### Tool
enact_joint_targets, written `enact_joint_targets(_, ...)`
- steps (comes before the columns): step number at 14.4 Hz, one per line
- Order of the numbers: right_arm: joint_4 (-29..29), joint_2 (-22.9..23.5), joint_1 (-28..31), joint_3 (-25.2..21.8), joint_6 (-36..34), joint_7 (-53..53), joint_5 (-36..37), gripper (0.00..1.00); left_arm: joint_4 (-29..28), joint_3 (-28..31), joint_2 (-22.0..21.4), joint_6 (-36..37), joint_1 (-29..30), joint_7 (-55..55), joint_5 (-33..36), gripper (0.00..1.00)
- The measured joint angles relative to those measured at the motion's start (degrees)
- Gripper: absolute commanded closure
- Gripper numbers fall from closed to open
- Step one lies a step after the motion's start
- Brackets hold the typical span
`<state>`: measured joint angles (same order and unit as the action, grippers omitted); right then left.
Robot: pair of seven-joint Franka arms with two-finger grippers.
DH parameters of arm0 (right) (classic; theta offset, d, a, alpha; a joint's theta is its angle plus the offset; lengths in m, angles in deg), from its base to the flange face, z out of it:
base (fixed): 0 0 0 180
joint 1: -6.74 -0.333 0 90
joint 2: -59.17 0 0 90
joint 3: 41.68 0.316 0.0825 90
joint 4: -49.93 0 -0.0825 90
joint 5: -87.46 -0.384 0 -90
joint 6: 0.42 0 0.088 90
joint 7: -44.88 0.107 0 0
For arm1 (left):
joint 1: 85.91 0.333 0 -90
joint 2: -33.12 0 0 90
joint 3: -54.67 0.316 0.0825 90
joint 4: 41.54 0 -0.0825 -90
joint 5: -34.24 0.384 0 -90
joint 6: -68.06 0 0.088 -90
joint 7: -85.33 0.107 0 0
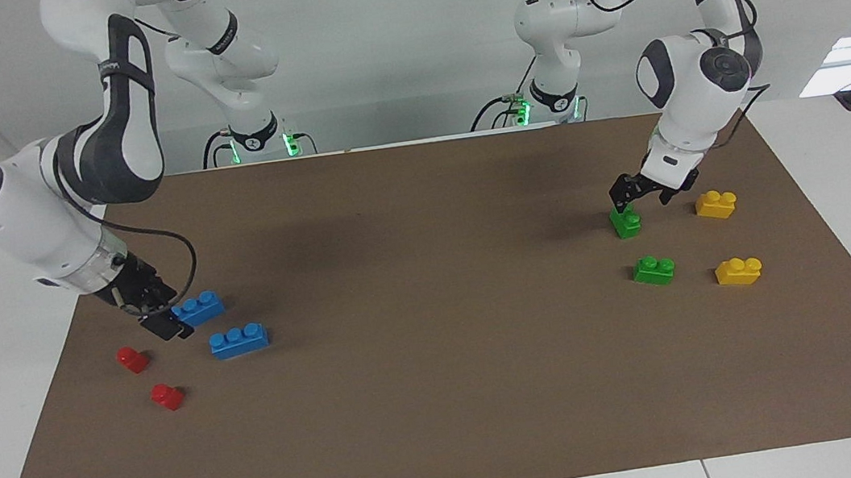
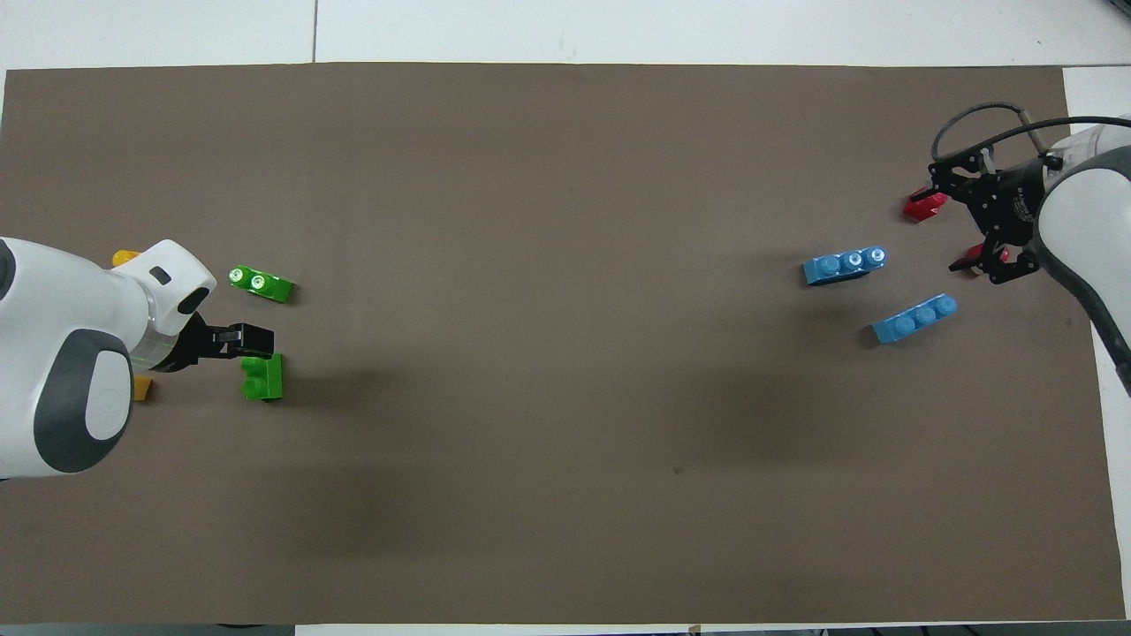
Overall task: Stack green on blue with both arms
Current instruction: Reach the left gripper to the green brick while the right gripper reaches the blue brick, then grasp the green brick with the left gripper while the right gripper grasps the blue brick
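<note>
Two green bricks lie at the left arm's end of the brown mat [image 1: 445, 399]: one nearer the robots [image 1: 626, 222] [image 2: 263, 378], one farther [image 1: 654, 270] [image 2: 261, 283]. My left gripper [image 1: 644, 197] [image 2: 231, 342] is open and well above the nearer one, with both fingers clear of it. Two blue bricks lie at the right arm's end: one nearer [image 1: 198, 307] [image 2: 914, 318], one farther [image 1: 239, 340] [image 2: 844, 265]. My right gripper [image 1: 164, 324] [image 2: 990, 231] hangs well above the table beside the end of the nearer blue brick and holds nothing that I can see.
Two yellow bricks [image 1: 716, 204] [image 1: 738, 271] lie beside the green ones, toward the table's end. Two red bricks [image 1: 133, 359] [image 1: 167, 396] lie by the right gripper, which partly covers them in the overhead view.
</note>
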<state>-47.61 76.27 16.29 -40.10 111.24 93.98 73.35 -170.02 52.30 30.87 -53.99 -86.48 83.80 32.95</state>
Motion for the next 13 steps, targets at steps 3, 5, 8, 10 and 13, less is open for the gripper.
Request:
enact_joint_targets(3,0.03,2.88,0.01,0.04,0.31,0.02,-2.45,0.01,-2.21,-0.02,0.67,-2.27,0.0,0.05,0.01,0.0)
enact_joint_targets(5,0.03,4.28,0.11,0.0,0.37,0.83,-2.85,0.01,-3.65,-0.05,1.65,-4.72,0.0,0.05,0.02,0.0)
enact_joint_targets(8,-0.17,5.83,0.64,-0.01,2.02,1.28,-4.31,0.02,-5.4,-0.07,2.45,-7.39,-0.01,0.06,0.02,0.0)
enact_joint_targets(10,-0.54,6.55,0.72,-0.09,2.92,1.32,-5.26,0.02,-5.97,-0.07,2.6,-8.18,-0.01,0.06,0.02,0.0)
enact_joint_targets(13,-1.87,6.85,0.73,-0.12,3.57,2.07,-7.43,0.02,-6.79,-0.07,2.78,-9.21,-0.02,0.04,0.03,0.74)
